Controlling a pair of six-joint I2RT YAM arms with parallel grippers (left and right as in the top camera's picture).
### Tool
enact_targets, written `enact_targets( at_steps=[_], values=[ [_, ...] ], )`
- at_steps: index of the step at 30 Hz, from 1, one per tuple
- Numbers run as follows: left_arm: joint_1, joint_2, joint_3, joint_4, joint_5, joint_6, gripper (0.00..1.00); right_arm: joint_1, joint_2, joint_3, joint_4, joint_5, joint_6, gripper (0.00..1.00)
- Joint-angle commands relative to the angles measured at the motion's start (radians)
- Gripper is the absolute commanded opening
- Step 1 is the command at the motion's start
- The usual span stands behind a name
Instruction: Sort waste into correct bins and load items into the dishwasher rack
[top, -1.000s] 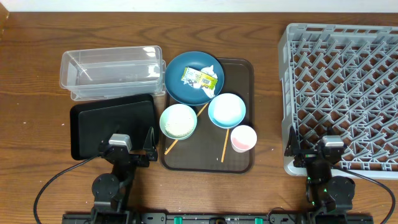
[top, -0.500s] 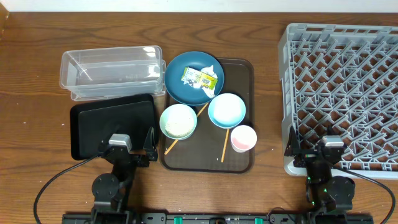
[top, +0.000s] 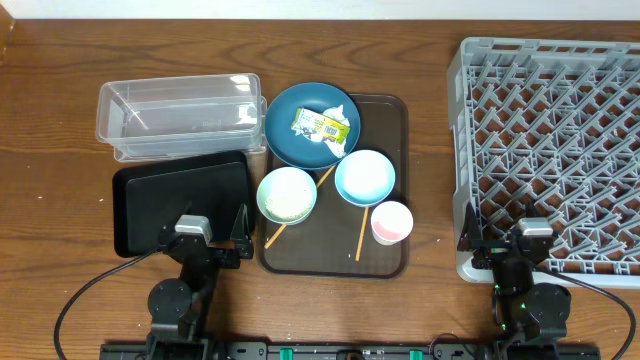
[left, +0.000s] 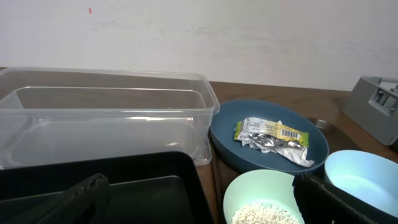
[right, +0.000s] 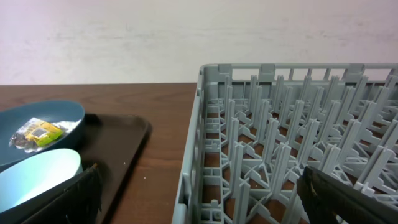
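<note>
A dark blue plate (top: 312, 125) holds a yellow-green wrapper (top: 318, 124) and crumpled silvery plastic (top: 342, 138); the wrapper also shows in the left wrist view (left: 273, 132). A mint-green bowl (top: 287, 194) holds rice grains (left: 264, 214). A light blue bowl (top: 364, 177), a pinkish cup (top: 391, 222) and chopsticks (top: 361, 232) lie on the brown tray. The clear tub (top: 180, 115) and the black tray (top: 180, 200) are at the left. The grey rack (top: 555, 150) is at the right. My left gripper (top: 196, 228) and right gripper (top: 530, 235) are open and empty at the front edge.
The brown serving tray (top: 385, 262) sits in the middle under the bowls and cup. The left gripper hangs over the black tray's front edge. The right gripper is at the rack's front left corner (right: 214, 155). Bare wood lies between the brown tray and the rack.
</note>
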Motion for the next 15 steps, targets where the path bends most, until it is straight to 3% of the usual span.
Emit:
enact_targets(
  at_steps=[1, 11, 15],
  values=[
    [0.005, -0.007, -0.018, -0.032, 0.015, 0.017, 0.97, 0.020, -0.006, -0.001, -0.004, -0.019, 0.013, 0.99],
    [0.005, -0.006, -0.018, -0.032, 0.022, -0.017, 0.97, 0.020, -0.006, -0.001, -0.002, -0.019, 0.124, 0.99],
    [0.005, 0.008, 0.028, -0.098, 0.023, -0.025, 0.97, 0.020, -0.006, 0.013, -0.014, -0.021, 0.150, 0.99]
  ],
)
